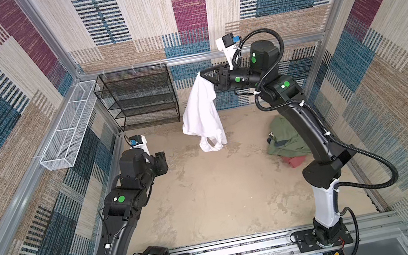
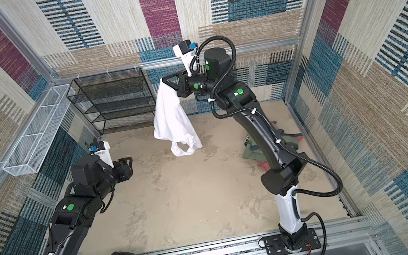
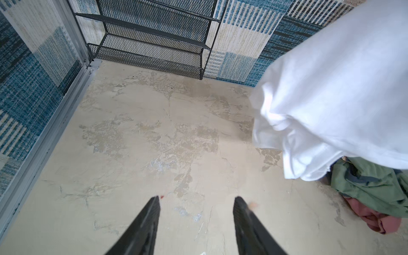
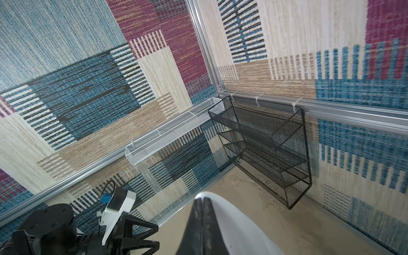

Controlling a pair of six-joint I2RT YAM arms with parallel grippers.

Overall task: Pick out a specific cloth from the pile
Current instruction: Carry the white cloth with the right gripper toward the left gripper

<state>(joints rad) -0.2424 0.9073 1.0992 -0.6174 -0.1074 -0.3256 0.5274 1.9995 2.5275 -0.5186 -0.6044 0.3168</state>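
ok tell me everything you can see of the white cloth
The cloth is plain white, soft fabric, creased and bunched. It hangs limp from the shut right gripper, which pinches its top end and holds it up high. At the bottom, strap-like loops dangle. It seems to hang clear of the table, and nothing else touches it. The pile lies apart from it.

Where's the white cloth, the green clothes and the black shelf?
white cloth (image 1: 201, 106), a top view, middle of hanging fabric.
green clothes (image 1: 286, 145), a top view, crumpled middle.
black shelf (image 1: 140, 99), a top view, mesh middle.
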